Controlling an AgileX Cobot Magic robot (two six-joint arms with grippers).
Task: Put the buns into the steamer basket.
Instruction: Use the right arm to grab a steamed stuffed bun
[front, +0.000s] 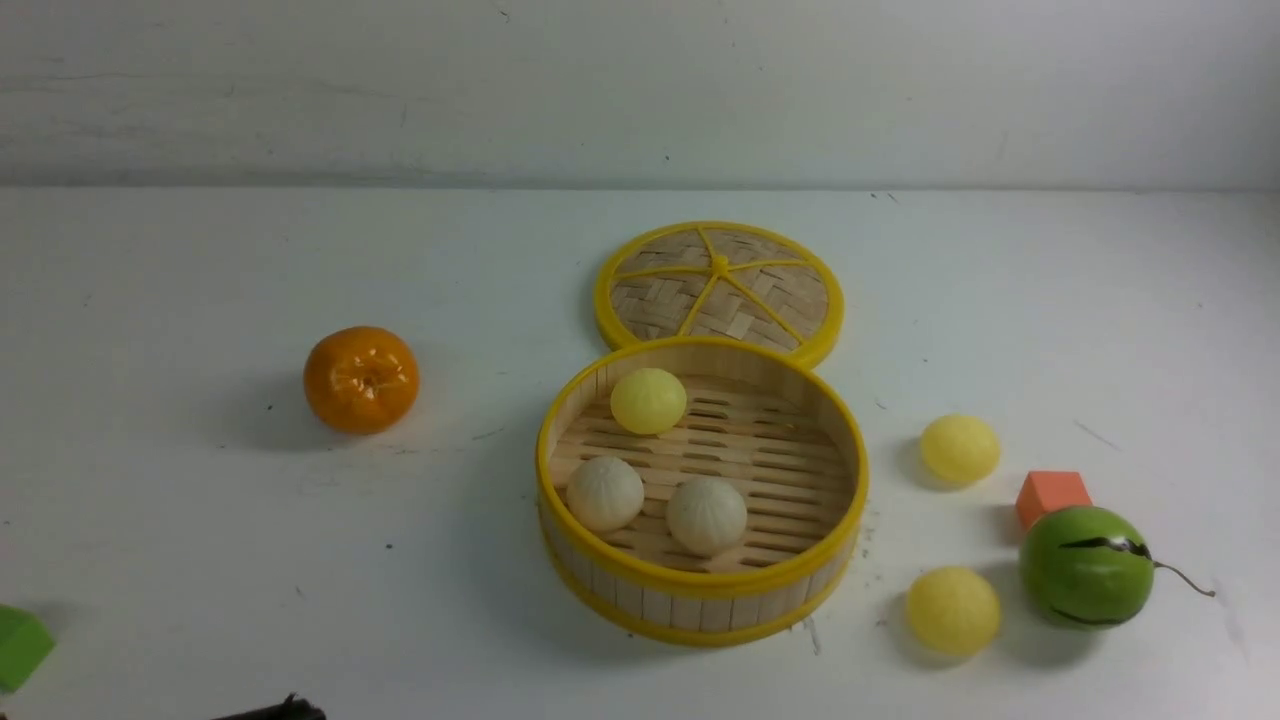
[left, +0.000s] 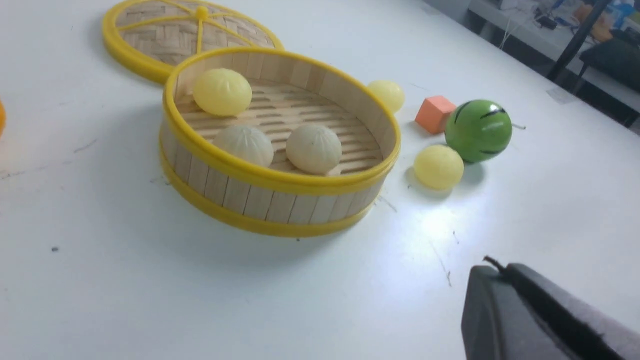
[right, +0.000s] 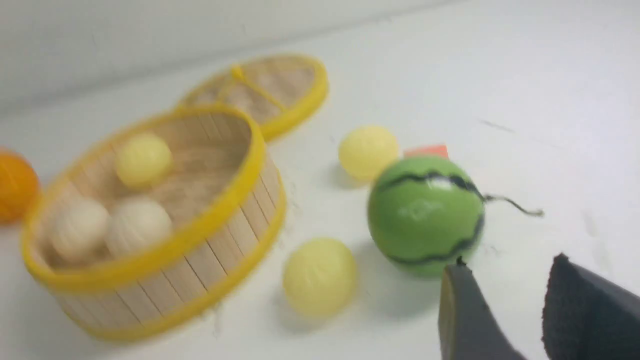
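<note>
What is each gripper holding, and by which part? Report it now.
Nothing is held. The left gripper has its jaws together with nothing between them; the right gripper has its jaws apart and empty.

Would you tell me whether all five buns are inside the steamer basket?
No: two pale yellow round buns lie outside the bamboo steamer basket.
</note>
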